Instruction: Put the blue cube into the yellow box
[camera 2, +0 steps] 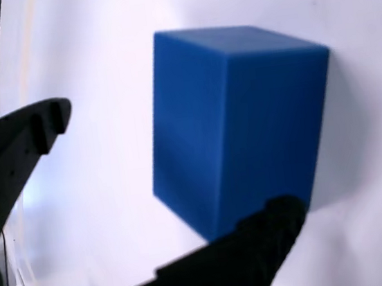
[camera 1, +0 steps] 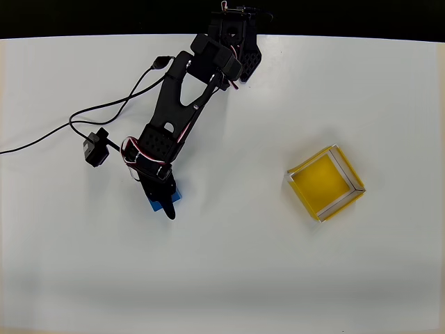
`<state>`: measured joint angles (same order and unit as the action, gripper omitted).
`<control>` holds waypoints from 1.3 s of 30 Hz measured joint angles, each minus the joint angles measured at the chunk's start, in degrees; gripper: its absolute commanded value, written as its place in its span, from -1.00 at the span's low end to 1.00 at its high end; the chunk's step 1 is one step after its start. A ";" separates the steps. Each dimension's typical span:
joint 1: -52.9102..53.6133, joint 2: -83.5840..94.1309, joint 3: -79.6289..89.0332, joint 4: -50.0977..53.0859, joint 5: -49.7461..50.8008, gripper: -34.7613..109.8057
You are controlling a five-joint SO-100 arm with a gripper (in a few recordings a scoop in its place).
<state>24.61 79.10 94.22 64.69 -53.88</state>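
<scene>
Step in hand: acquiring the blue cube (camera 2: 237, 123). In the overhead view my pincer (camera 1: 164, 202) is lowered over the cube (camera 1: 179, 197) at the left of the white desk (camera 1: 278, 278), and only a blue edge shows past my fingers. In the wrist view my fingers are spread. One fingertip (camera 2: 42, 123) stands clear to the left of the cube with bare desk between them. The other fingertip (camera 2: 271, 227) lies along the cube's near lower corner; I cannot tell whether it touches. The cube rests on the desk, not lifted.

The yellow box (camera 1: 345, 198) sits well apart on the right side of the desk, turned corner-on, its floor bare.

Next move, as I judge it: centre the cube between my fingers, press them onto two opposite faces, lift, and swing right over the box before releasing. The cube is set at an angle to my fingers, so an off-centre squeeze could twist it or push it away.

Count: one blue cube, one yellow box, one pincer, and one small black module (camera 1: 94, 149) on a cable near the arm.
</scene>
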 measured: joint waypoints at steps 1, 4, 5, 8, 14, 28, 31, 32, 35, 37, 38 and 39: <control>0.26 -0.97 -0.70 0.00 -0.44 0.19; 0.88 -3.08 -2.20 0.00 -1.23 0.16; 0.97 -3.69 -2.81 0.00 -1.85 0.14; 0.79 -5.10 -3.78 0.00 -4.04 0.11; 0.44 -8.17 -4.83 -1.67 -6.06 0.06; -2.20 -9.49 -5.54 -5.19 -9.40 -0.25; -2.46 -9.49 -5.54 -5.45 -10.02 -0.31; -2.46 -9.49 -5.54 -5.80 -10.63 -0.32; -3.25 -9.14 -4.48 -6.59 -12.48 -0.33; -4.13 -7.56 -2.20 -8.00 -14.06 -0.33; -4.66 -6.50 -0.88 -8.53 -14.77 -0.33; -5.27 -5.36 0.44 -9.05 -15.38 -0.33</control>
<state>19.34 73.74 94.66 55.63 -69.26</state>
